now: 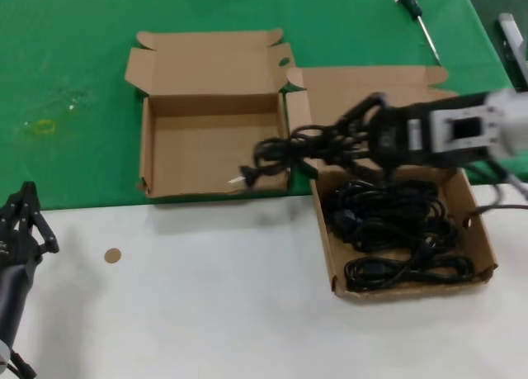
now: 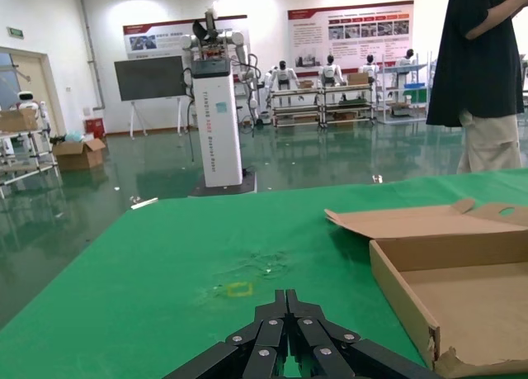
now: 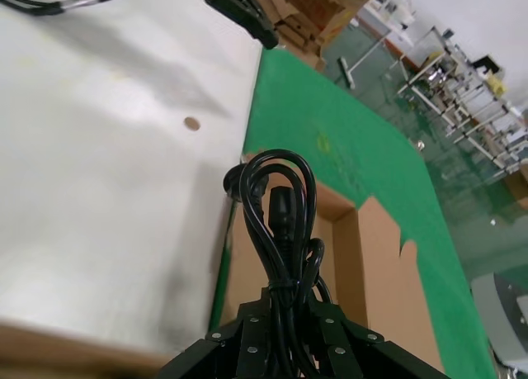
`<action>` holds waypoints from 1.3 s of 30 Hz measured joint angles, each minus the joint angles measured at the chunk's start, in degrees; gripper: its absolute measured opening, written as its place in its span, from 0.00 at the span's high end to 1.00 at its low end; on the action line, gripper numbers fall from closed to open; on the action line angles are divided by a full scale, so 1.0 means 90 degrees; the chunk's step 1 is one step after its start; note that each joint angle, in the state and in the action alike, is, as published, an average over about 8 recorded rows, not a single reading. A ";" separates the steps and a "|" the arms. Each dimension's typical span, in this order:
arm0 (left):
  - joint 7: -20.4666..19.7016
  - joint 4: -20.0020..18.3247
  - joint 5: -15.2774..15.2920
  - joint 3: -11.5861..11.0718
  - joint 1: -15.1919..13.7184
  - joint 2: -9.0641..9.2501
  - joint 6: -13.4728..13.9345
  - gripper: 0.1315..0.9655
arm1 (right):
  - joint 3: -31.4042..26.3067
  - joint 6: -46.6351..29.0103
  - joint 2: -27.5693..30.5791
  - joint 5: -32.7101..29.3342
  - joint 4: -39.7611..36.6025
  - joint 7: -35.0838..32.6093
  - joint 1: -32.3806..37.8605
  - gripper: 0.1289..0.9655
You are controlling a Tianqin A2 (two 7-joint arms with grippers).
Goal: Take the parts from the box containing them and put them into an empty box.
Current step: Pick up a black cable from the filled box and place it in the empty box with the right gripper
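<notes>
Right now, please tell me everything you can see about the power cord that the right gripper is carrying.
The carried cord is a thin black rubbery cable bunched in loose loops. The right gripper is shut on it. It hangs in the air across the gap between both boxes, its pronged plug dangling over the empty box. The right wrist view shows its loops sticking out beyond the fingers.

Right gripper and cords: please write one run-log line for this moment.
right gripper: shut on power cord, carried above empty box | source box: cords remain | left gripper: parked, shut
</notes>
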 joint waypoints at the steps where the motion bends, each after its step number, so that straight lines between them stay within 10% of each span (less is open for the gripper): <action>1: 0.0000 0.0000 0.0000 0.0000 0.0000 0.0000 0.0000 0.98 | -0.0045 0.0080 -0.0119 -0.0049 -0.0063 -0.0025 0.0034 0.90; 39: 0.0000 0.0000 0.0000 0.0000 0.0000 0.0000 0.0000 0.98 | -0.0042 0.2202 -0.3355 -0.0152 -0.5045 -0.3871 0.1481 0.90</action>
